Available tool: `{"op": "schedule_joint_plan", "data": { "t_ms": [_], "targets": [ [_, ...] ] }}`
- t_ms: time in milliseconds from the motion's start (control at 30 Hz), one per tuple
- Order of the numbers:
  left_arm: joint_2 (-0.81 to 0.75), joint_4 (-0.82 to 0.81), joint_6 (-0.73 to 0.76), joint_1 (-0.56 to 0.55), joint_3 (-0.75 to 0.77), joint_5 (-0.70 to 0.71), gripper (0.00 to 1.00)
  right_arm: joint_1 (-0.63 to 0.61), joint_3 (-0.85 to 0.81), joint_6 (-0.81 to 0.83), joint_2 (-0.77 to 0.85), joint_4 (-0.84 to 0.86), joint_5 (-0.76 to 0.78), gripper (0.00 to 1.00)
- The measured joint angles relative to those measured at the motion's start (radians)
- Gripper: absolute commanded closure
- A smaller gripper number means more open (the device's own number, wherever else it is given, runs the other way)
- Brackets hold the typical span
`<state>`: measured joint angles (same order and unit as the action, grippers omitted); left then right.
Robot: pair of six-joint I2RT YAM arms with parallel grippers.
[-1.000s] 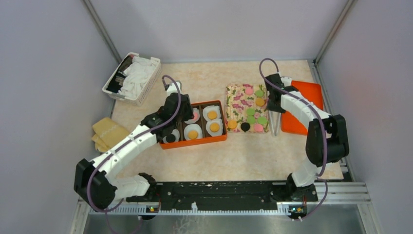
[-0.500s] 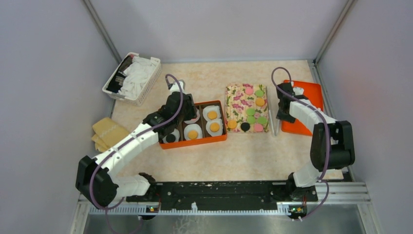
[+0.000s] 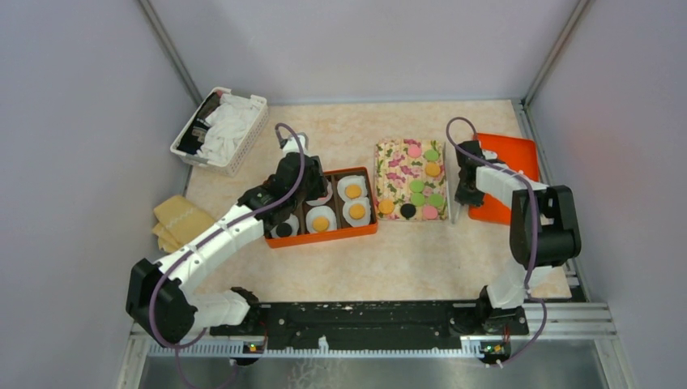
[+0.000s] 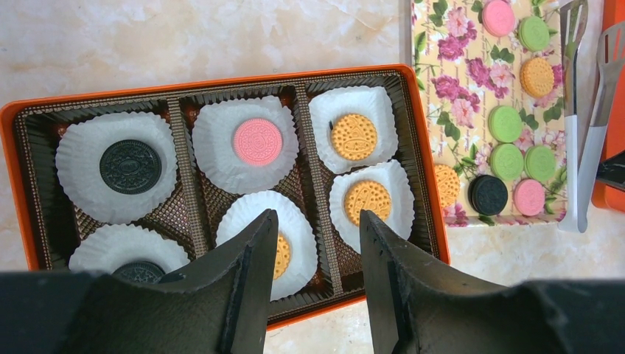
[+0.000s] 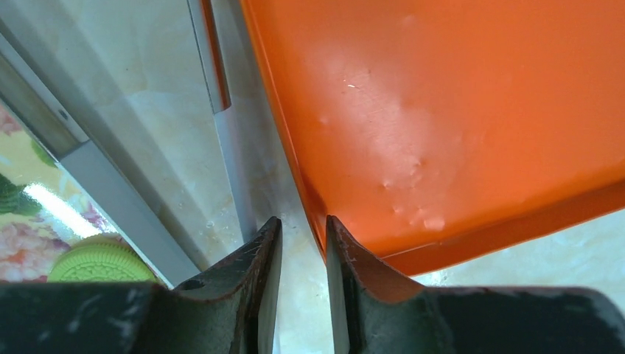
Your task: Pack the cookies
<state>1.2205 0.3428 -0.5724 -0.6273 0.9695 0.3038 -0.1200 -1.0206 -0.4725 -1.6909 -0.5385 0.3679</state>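
Box: six cups hold cookies; lid at right, not yet on. L gripper apart; R gripper narrowly apart, empty.

Half hidden behind the left gripper fingers: one orange cookie, one black cookie. Cut off at the top edge: floral tray, tongs. Right wrist view: about half of a green cookie above the right gripper body; orange lid running off top and right.
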Motion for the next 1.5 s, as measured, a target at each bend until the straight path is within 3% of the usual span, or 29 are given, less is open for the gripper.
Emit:
{"op": "schedule_joint_plan", "data": {
  "t_ms": [300,700,1067,1200,1500],
  "targets": [
    [0.033,-0.003,0.004,0.000,0.001,-0.002,0.46,0.009,0.000,0.000,-0.007,0.019,-0.014,1.00],
    [0.151,-0.027,0.018,0.000,0.092,-0.085,0.23,0.010,0.000,-0.001,0.070,0.012,0.044,1.00],
    [0.317,-0.102,0.026,0.005,0.211,-0.260,0.13,-0.005,0.000,0.063,0.225,0.027,-0.004,1.00],
    [0.406,-0.152,0.026,0.018,0.251,-0.382,0.08,-0.081,-0.024,0.096,0.238,0.018,-0.035,1.00],
    [0.603,-0.259,0.016,0.040,0.384,-0.682,0.02,-0.374,-0.093,0.125,0.242,0.027,-0.103,1.00]
  ]
}}
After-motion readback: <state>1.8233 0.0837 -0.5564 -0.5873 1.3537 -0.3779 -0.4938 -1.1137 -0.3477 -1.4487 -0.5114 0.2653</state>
